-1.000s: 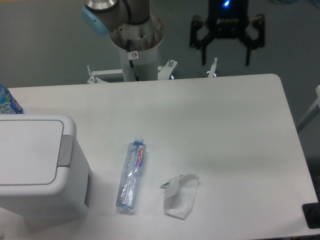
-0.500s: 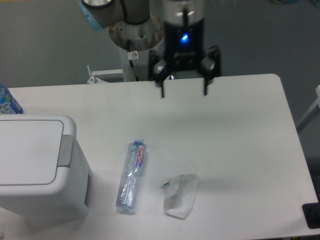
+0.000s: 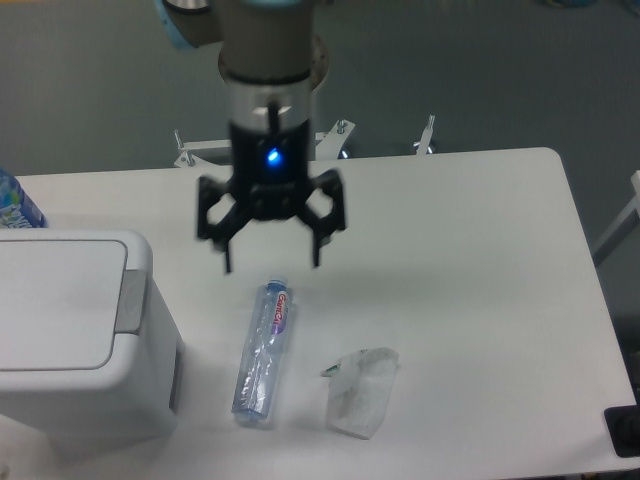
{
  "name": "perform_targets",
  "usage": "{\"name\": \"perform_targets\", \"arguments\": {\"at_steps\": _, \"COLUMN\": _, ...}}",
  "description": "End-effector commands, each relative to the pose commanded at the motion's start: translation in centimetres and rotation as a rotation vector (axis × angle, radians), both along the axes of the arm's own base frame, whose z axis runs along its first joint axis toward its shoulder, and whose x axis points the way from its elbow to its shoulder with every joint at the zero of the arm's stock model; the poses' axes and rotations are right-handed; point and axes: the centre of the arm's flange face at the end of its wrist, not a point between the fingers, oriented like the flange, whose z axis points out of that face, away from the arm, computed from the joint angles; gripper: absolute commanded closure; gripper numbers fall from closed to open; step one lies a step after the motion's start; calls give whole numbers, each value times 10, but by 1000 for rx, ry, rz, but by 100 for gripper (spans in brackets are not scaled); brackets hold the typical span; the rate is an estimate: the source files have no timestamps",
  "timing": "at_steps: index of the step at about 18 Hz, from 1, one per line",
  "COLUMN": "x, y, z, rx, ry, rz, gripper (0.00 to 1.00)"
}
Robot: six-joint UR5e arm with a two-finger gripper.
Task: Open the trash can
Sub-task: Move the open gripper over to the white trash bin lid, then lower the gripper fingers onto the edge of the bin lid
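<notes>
Since half a second ago my black two-finger gripper (image 3: 271, 265) has swung leftward from the table's back edge to hang over the middle of the white table (image 3: 470, 260), just behind the cap end of the crushed clear plastic water bottle (image 3: 262, 351). Motion blurs its fingers, so I cannot make out fine detail. I see the large white boxy plastic trash can (image 3: 70, 340) at the left, cut off by the frame, lid flat and shut, grey push tab (image 3: 131, 299) facing the bottle. A blue-labelled bottle (image 3: 15, 203) peeks in behind it. Right of the crumpled white plastic wrapper (image 3: 362, 392) lies bare tabletop. Jaws stand spread wide, gripping nothing.
</notes>
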Motion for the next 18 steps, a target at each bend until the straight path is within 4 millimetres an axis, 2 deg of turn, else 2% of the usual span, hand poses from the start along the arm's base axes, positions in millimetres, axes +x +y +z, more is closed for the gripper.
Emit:
{"name": "perform_targets", "arguments": {"at_steps": 3, "x": 15, "y": 11, "z": -8, "rx": -8, "ry": -13, "rz": -20, "gripper": 0}}
{"name": "perform_targets", "arguments": {"at_steps": 10, "x": 30, "y": 16, "z": -10, "rx": 36, "ry": -110, "rz": -30, "gripper": 0}}
{"name": "perform_targets", "arguments": {"at_steps": 18, "x": 31, "y": 14, "z": -31, "rx": 2, "ry": -133, "rz": -26, "gripper": 0}}
